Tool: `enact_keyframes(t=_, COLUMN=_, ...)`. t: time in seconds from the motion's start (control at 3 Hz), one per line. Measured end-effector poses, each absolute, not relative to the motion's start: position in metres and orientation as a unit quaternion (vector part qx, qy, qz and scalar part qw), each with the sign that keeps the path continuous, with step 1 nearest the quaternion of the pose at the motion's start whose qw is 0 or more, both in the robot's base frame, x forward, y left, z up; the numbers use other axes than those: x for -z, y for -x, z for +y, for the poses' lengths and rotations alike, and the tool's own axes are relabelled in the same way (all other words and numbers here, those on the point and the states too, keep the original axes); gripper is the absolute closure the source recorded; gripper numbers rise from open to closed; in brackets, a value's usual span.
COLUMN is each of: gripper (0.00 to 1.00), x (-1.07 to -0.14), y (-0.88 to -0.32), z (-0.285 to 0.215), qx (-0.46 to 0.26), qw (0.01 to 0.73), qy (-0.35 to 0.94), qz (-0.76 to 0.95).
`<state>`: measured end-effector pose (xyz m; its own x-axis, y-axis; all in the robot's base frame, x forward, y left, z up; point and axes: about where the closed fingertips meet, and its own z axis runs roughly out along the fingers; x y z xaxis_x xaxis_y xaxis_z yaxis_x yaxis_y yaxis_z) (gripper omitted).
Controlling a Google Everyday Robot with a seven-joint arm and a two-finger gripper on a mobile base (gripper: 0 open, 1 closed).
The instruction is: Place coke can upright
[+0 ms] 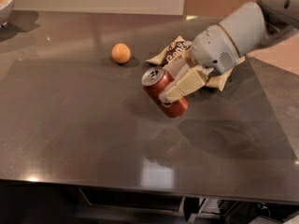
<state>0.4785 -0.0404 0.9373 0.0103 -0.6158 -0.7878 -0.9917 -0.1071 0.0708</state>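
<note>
The coke can (159,90) is red-brown with a silver top and pull-tab. It is tilted, top pointing up and to the left, and held above the dark table (70,134). My gripper (173,88) comes in from the upper right and is shut on the can's body. One pale finger (184,85) lies across the can's front; the other is behind it. The can's shadow falls on the table below.
A round orange fruit (121,53) sits on the table left of the can. A snack bag (175,50) lies behind the gripper, partly hidden by the arm. A bowl with orange fruit (4,1) stands at the far left corner. The table's front edge (140,190) runs along the bottom.
</note>
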Motion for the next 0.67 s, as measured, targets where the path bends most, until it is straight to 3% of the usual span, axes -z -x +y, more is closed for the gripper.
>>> enact_keyframes(t=0.67, gripper=1.0, x=-0.9292, y=-0.4652, z=-0.051, qx=-0.443, qw=0.356, qy=0.59, qz=0.574)
